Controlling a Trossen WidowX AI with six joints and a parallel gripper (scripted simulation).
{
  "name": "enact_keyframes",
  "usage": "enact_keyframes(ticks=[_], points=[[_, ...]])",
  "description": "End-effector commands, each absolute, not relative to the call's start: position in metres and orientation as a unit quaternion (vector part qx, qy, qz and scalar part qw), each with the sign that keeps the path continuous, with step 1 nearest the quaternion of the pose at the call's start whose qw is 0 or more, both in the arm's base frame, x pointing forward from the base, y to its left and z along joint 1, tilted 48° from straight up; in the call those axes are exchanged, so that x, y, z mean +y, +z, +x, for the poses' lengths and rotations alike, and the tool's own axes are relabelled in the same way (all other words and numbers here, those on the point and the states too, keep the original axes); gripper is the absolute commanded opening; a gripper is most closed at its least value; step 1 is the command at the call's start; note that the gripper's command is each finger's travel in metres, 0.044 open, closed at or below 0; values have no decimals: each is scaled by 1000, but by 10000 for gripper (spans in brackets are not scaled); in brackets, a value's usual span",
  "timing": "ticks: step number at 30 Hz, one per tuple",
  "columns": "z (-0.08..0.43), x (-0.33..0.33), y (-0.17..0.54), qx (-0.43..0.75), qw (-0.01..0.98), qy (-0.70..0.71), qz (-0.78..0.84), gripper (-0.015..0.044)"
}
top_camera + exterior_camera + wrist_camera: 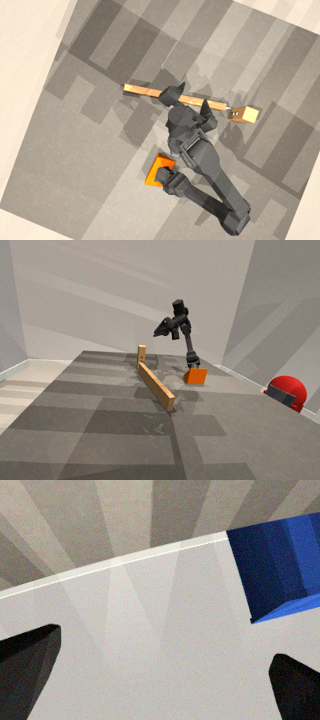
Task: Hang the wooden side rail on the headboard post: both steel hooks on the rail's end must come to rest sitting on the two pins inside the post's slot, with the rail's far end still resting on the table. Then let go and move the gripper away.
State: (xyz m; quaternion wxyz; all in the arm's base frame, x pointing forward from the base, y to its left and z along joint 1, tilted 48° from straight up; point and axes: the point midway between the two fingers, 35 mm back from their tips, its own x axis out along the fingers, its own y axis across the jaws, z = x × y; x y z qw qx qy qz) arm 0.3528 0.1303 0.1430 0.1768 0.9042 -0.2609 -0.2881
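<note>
Overall, the arm [228, 187] [189, 343] stands raised and folded: from its orange base [151, 178] [197, 376], well apart from the headboard post [250, 114] [141, 352], the lower link climbs steeply to a high bend, and the outer links double back toward the post's side of the base. The gripper [194, 91] [154, 335] [170, 651] is carried higher than the top of the headboard post, its fingers slanting outward and down in the exterior view. Its jaws are spread practically to their full width, nothing is held between them, and no contact with the rail or post is observed. From above, the gripper overlaps the wooden side rail [142, 90] [155, 384], with clear height separating the two in the exterior view. The rail lies along the table [85, 167] [245, 420], its hooked end just beside the headboard post and its far end well apart from it. Steel hooks [227, 107] project from the near end toward the post's slotted face; whether they touch the pins [235, 113] cannot be determined. The headboard post stands upright.
</note>
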Motion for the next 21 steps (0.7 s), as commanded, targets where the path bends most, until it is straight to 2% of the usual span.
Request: enact_keyframes(ticks=[1,11,21], points=[[342,61,151,-334,168,-301,877,440],[277,-72,162,-487,146,-331,794,440],[271,-79,163,-497,145,-333,788,440]])
